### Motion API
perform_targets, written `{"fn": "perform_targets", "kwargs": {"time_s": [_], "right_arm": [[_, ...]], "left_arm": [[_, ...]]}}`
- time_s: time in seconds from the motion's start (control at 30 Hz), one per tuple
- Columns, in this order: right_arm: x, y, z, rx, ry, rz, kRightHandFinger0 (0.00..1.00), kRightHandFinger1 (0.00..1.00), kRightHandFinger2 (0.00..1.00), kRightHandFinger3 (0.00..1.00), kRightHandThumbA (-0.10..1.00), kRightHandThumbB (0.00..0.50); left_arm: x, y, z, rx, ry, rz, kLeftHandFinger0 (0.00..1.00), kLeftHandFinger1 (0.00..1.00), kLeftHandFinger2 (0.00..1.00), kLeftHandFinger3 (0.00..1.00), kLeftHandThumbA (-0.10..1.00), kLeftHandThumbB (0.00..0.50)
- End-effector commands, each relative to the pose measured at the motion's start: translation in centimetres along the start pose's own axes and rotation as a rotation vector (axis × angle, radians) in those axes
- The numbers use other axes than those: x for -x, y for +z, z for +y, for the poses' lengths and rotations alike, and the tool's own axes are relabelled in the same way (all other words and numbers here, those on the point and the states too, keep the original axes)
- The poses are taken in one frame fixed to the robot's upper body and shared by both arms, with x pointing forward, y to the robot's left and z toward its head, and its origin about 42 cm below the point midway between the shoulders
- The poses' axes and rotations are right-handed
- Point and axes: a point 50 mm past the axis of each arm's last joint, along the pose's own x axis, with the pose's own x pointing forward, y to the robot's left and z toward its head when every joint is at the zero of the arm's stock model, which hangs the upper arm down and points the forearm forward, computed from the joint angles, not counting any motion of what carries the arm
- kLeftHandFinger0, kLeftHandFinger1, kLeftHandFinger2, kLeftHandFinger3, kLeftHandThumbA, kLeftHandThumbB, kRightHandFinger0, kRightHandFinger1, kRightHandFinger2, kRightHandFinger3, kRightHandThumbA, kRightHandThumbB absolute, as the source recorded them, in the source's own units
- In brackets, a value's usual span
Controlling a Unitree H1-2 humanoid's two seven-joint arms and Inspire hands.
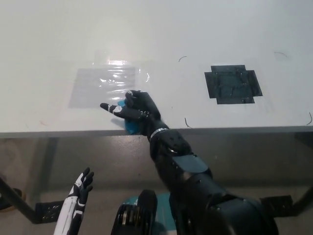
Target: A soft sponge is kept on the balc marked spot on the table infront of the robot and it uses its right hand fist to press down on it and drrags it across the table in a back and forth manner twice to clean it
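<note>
Fingers of our right hand (133,110) lie partly spread over the blue sponge (131,126), gripping it rather than pressing it flat, just below centre-left of the frame at the table (205,39) front edge. We carry the sponge by that edge, and it pokes out right beside it. The black marked spot (233,84) sits bare at right. Our left hand (80,185) hangs open at lower left.
</note>
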Motion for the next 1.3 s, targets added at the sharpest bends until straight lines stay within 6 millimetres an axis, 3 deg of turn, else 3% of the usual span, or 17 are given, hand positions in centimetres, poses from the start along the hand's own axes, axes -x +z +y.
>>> {"fn": "perform_targets", "kwargs": {"time_s": [0.0, 0.07, 0.13, 0.3, 0.37, 0.47, 0.53, 0.7, 0.77, 0.8, 0.87, 0.93, 1.03, 1.07, 1.17, 1.23, 1.27], "right_arm": [[0.5, -0.2, -6.3, -0.011, -0.129, 0.062, 0.0, 0.0, 0.0, 0.0, 1.0, 0.267], [0.6, 0.7, -8.9, -0.013, -0.172, 0.043, 0.0, 0.0, 0.0, 0.0, 1.0, 0.264], [1.0, 2.1, -12.7, -0.003, -0.241, 0.02, 0.0, 0.0, 0.0, 0.0, 1.0, 0.26], [2.4, 3.9, -19.2, -0.028, -0.354, -0.004, 0.0, 0.0, 0.0, 0.0, 1.0, 0.228], [4.1, 4.6, -23.4, -0.049, -0.44, -0.018, 0.0, 0.0, 0.0, 0.0, 1.0, 0.224], [5.9, 5.0, -27.1, -0.063, -0.518, -0.033, 0.0, 0.0, 0.0, 0.0, 1.0, 0.252], [7.9, 5.4, -30.5, -0.061, -0.597, -0.036, 0.0, 0.0, 0.0, 0.0, 1.0, 0.235], [12.5, 5.8, -36.6, -0.094, -0.732, -0.054, 0.0, 0.0, 0.02, 0.06, 1.0, 0.239], [14.9, 5.6, -39.0, -0.129, -0.801, -0.064, 0.0, 0.0, 0.11, 0.11, 1.0, 0.25], [15.4, 5.5, -39.5, -0.116, -0.816, -0.068, 0.0, 0.0, 0.15, 0.16, 1.0, 0.246], [16.9, 5.4, -40.8, -0.159, -0.837, -0.085, 0.0, 0.0, 0.34, 0.36, 1.0, 0.246], [17.9, 5.5, -41.7, -0.154, -0.863, -0.089, 0.0, 0.0, 0.35, 0.36, 1.0, 0.22], [18.8, 5.7, -42.6, -0.149, -0.881, -0.099, 0.0, 0.0, 0.35, 0.37, 1.0, 0.223], [19.0, 5.8, -42.8, -0.152, -0.887, -0.102, 0.0, 0.0, 0.37, 0.41, 1.0, 0.203], [19.0, 6.0, -42.8, -0.144, -0.885, -0.11, 0.0, 0.0, 0.35, 0.39, 1.0, 0.194], [18.7, 5.9, -42.5, -0.14, -0.878, -0.11, 0.0, 0.0, 0.34, 0.33, 1.0, 0.179], [18.3, 5.9, -42.2, -0.147, -0.875, -0.11, 0.0, 0.01, 0.38, 0.34, 1.0, 0.178]], "left_arm": [[-0.3, 0.9, 0.1, -0.013, 0.015, -0.059, 1.0, 1.0, 1.0, 1.0, 1.0, 0.0], [-0.2, 0.7, 0.2, -0.011, 0.015, -0.054, 1.0, 1.0, 1.0, 1.0, 1.0, 0.0], [-0.2, 0.5, 0.1, -0.014, 0.02, -0.051, 1.0, 1.0, 1.0, 1.0, 1.0, 0.0], [-0.1, 0.0, -0.1, -0.018, 0.011, -0.041, 1.0, 1.0, 1.0, 1.0, 1.0, 0.0], [0.0, 0.0, -0.1, 0.0, 0.009, -0.032, 1.0, 1.0, 1.0, 1.0, 1.0, 0.0], [0.1, -0.1, -0.1, -0.01, 0.005, -0.028, 1.0, 1.0, 1.0, 1.0, 1.0, 0.0], [0.1, -0.1, -0.2, -0.006, 0.001, -0.024, 1.0, 1.0, 1.0, 1.0, 1.0, 0.0], [-0.2, -0.3, 0.1, -0.003, -0.005, -0.024, 1.0, 1.0, 1.0, 1.0, 1.0, 0.0], [-0.2, -0.3, 0.1, -0.006, -0.007, -0.021, 1.0, 1.0, 1.0, 1.0, 1.0, 0.0], [-0.2, -0.3, 0.1, -0.008, -0.008, -0.021, 1.0, 1.0, 1.0, 1.0, 1.0, 0.0], [-0.3, -0.2, 0.3, -0.008, -0.01, -0.015, 1.0, 1.0, 1.0, 1.0, 1.0, 0.0], [-0.4, -0.3, 0.3, -0.01, -0.011, -0.015, 1.0, 1.0, 1.0, 1.0, 1.0, 0.0], [-0.5, -0.3, 0.3, -0.006, -0.015, -0.013, 1.0, 1.0, 1.0, 1.0, 1.0, 0.0], [-0.5, -0.3, 0.2, -0.001, -0.018, -0.016, 1.0, 1.0, 1.0, 1.0, 1.0, 0.0], [-0.7, -0.4, 0.1, -0.002, -0.024, -0.018, 1.0, 1.0, 1.0, 1.0, 1.0, 0.0], [-0.7, -0.5, 0.1, -0.007, -0.027, -0.016, 1.0, 1.0, 1.0, 1.0, 1.0, 0.0], [-0.7, -0.4, 0.1, -0.003, -0.033, -0.012, 1.0, 1.0, 1.0, 1.0, 1.0, 0.0]]}}
